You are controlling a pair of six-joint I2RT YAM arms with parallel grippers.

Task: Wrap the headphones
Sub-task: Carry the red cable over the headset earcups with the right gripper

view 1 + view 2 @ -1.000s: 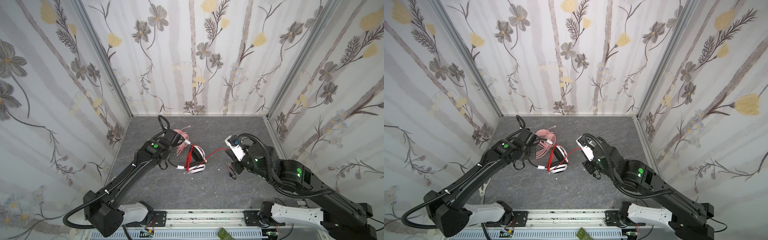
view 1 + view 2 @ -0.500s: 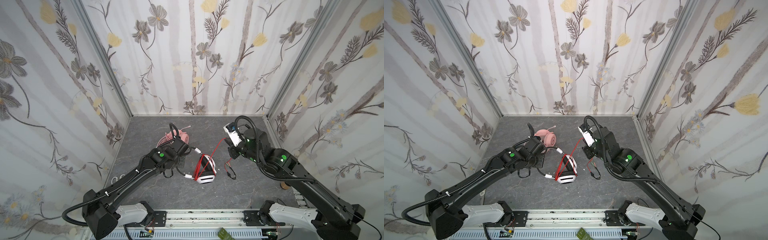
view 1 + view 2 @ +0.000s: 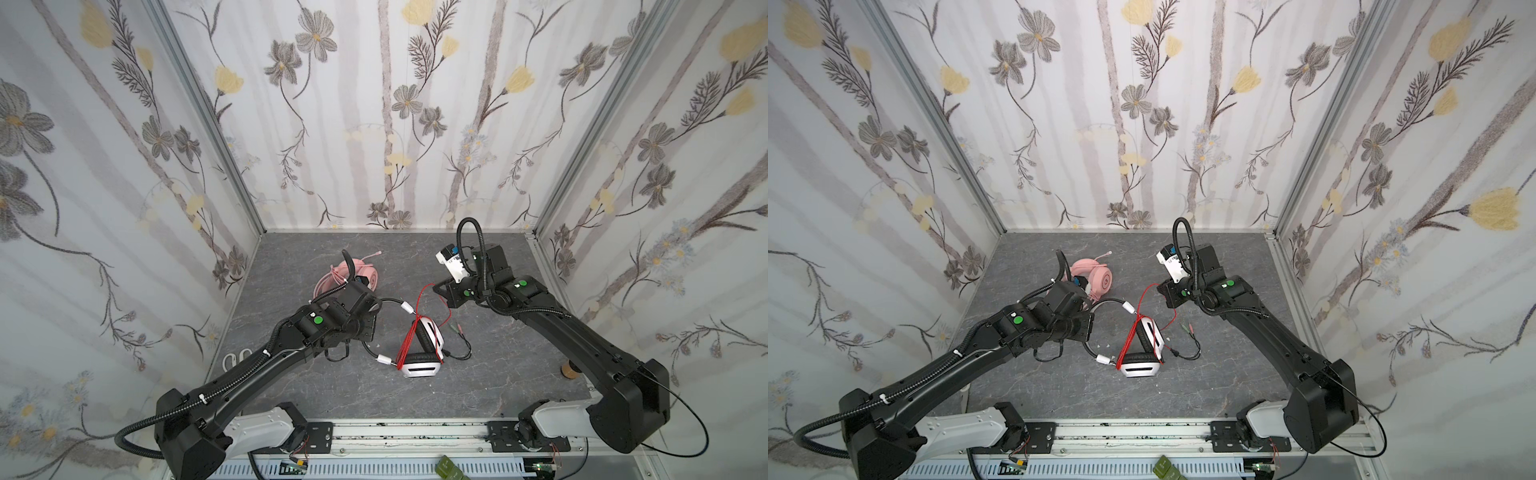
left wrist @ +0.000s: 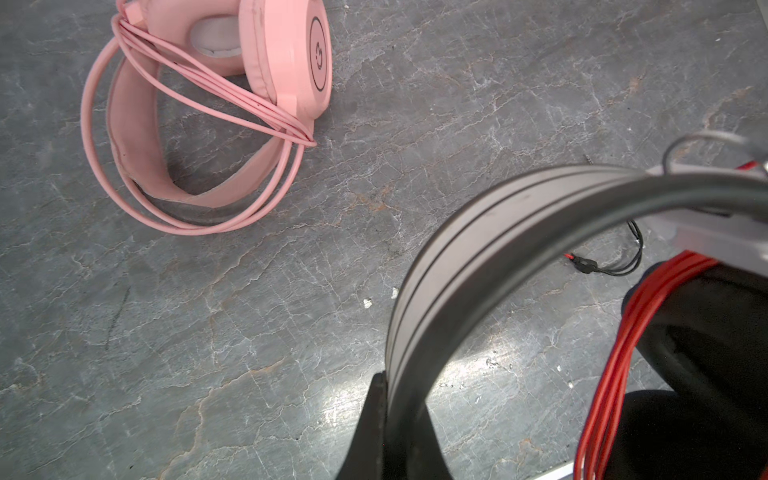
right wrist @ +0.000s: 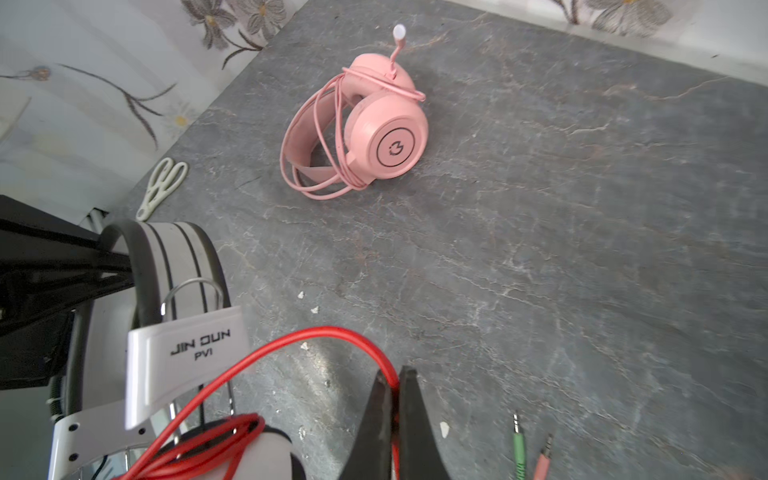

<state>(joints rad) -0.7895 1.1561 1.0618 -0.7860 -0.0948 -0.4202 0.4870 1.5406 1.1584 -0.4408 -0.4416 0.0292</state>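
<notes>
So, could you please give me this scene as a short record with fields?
left claw: shut on band of white headset
right claw: shut on red cable
red cable: several turns round white headset, one loop to right claw
pink headset: on table, own cable wrapped round it
plugs: loose on table
scissors: at table's left edge

In both top views the left arm (image 3: 1025, 328) covers the pink headset's (image 3: 1100, 279) 7 o'clock part. The left wrist view's edge cuts off the blurred white-and-black headset (image 4: 478, 249), its red cable (image 4: 615, 386) too.
</notes>
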